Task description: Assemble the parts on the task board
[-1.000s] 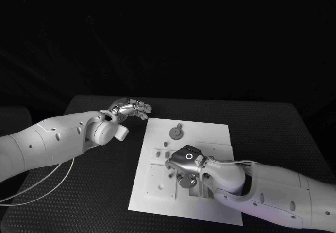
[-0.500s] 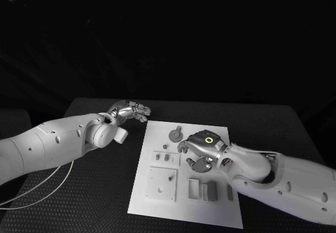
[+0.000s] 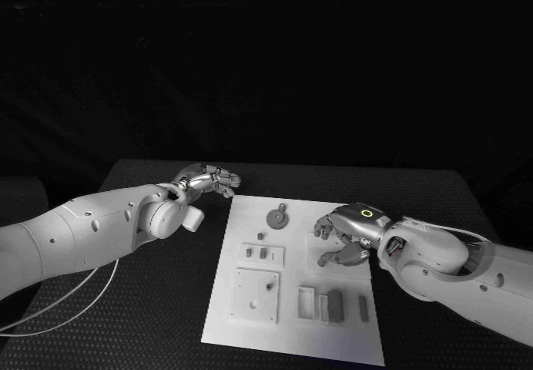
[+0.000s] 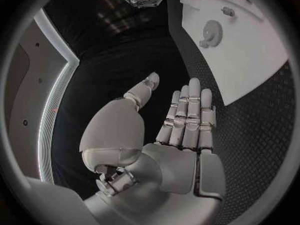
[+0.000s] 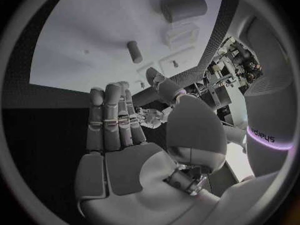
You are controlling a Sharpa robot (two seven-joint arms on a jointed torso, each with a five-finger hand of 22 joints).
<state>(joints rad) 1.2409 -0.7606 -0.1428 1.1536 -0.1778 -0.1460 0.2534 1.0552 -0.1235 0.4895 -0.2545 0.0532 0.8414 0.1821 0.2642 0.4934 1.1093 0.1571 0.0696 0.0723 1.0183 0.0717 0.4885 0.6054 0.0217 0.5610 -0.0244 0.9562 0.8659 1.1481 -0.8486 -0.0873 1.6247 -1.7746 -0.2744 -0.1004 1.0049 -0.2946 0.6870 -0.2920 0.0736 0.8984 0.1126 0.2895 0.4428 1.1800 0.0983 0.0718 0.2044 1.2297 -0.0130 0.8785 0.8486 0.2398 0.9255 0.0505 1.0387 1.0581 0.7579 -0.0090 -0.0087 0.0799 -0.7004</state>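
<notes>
Silver right hand (image 3: 346, 233) withdrawn, gear (image 3: 276, 219) uncovered

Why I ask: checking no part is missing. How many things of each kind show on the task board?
Gear: 1
Small pieces near the gear: 2
Raised white plates: 3
Pieces in the near row: 4
Total: 10 on the task board; the right robot hand hides a patch of it.
</notes>
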